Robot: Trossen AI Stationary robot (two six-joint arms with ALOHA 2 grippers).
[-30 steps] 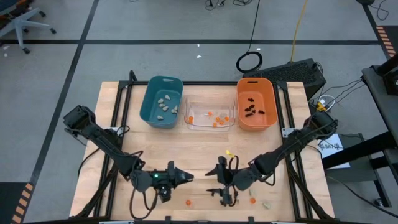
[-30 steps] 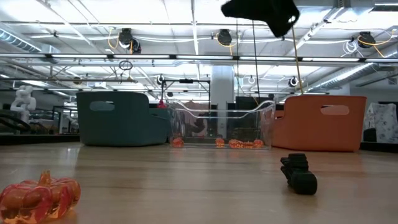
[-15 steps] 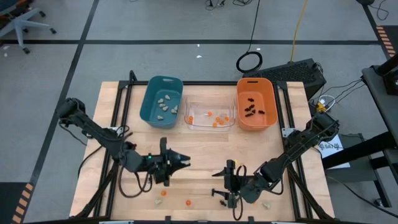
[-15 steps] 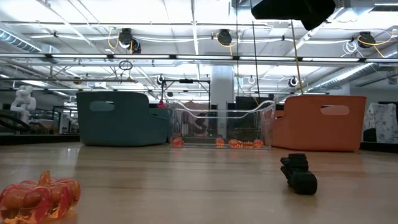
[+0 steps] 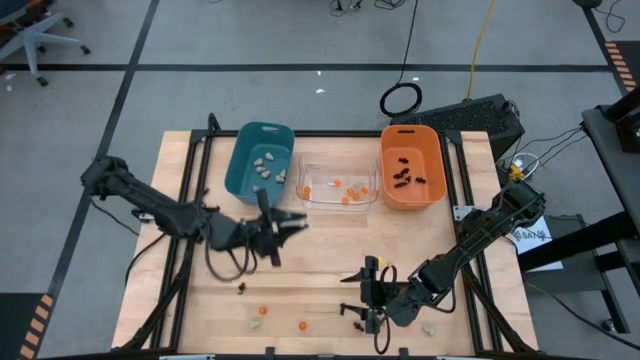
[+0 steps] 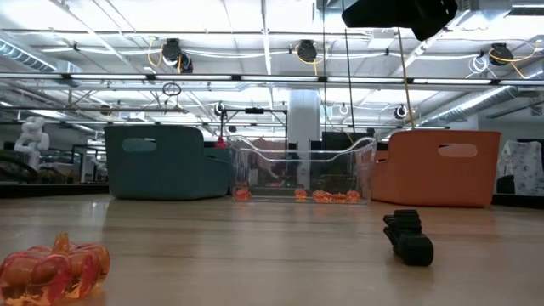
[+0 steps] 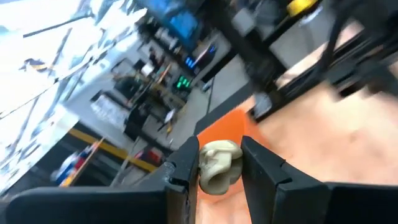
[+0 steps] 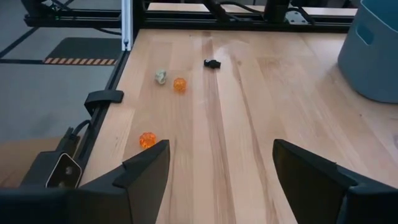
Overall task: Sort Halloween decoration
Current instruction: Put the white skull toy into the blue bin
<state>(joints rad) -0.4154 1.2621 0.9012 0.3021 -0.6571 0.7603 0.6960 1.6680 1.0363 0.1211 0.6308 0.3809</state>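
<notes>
Teal bin [image 5: 260, 163]: pale lumps; clear bin [image 5: 338, 185]: orange rounds; orange bin [image 5: 411, 166]: black spiders. L gripper [image 7: 221, 163] pinches pale lump [image 7: 217, 165]; R gripper [image 8: 217, 165] wide, empty.

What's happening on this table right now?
The left gripper is shut on a pale beige-white lump, up over the table short of the bins. The teal bin holds pale lumps, the clear bin holds orange ones, the orange bin holds black ones. The right gripper is open well above the near edge. Loose pieces there include two orange trinkets, a pale lump and a black spidery one.
</notes>
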